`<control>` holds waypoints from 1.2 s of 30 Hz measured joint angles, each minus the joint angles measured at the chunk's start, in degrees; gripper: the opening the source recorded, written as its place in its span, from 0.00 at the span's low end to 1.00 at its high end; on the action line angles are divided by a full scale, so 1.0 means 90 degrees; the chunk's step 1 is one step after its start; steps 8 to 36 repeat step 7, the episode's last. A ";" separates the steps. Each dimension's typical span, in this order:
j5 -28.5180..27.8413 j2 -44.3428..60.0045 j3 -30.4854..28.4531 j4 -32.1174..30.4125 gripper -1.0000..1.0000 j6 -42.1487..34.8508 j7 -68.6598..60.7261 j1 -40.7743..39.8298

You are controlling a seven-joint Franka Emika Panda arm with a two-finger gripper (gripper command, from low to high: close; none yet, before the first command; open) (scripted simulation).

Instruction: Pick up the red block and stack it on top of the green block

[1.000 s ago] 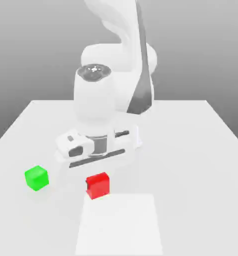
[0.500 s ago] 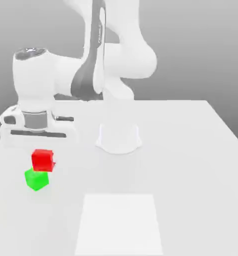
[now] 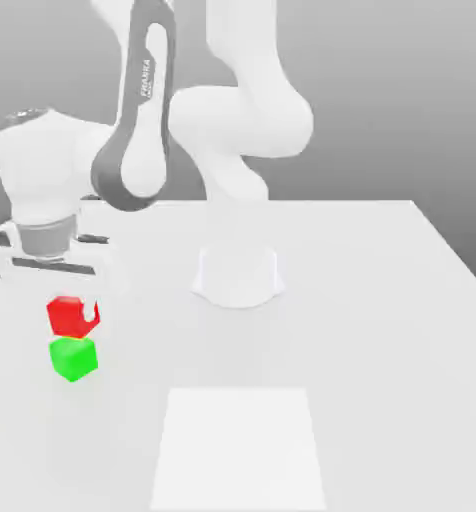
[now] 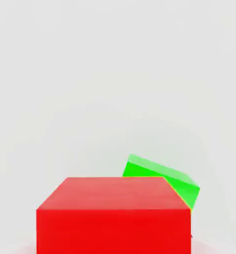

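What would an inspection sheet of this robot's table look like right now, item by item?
Surface: white table, with a paler square patch near the front.
Job's things: red block held in the air just above the green block, which sits on the table; not yet set down.
Clutter: nothing seen.
Grippers: gripper shut on the red block.
Cables: nothing seen.
Surroundings: plain grey backdrop; the arm's round white base stands on the table.

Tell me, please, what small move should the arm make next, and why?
Probably a slight sideways correction, then a slow descent. The red block hangs in the closed jaws just above the green block, and in the hand view the green block sticks out past one side of the red block, so they seem not fully aligned.
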 joint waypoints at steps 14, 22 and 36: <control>0.0239 0.0596 -0.0028 -0.0003 0.00 0.0691 -0.0166 0.0055; 0.0239 0.0596 -0.0028 -0.0003 0.00 0.0691 -0.0166 0.0055; 0.0239 0.0596 -0.0028 -0.0003 0.00 0.0691 -0.0166 0.0055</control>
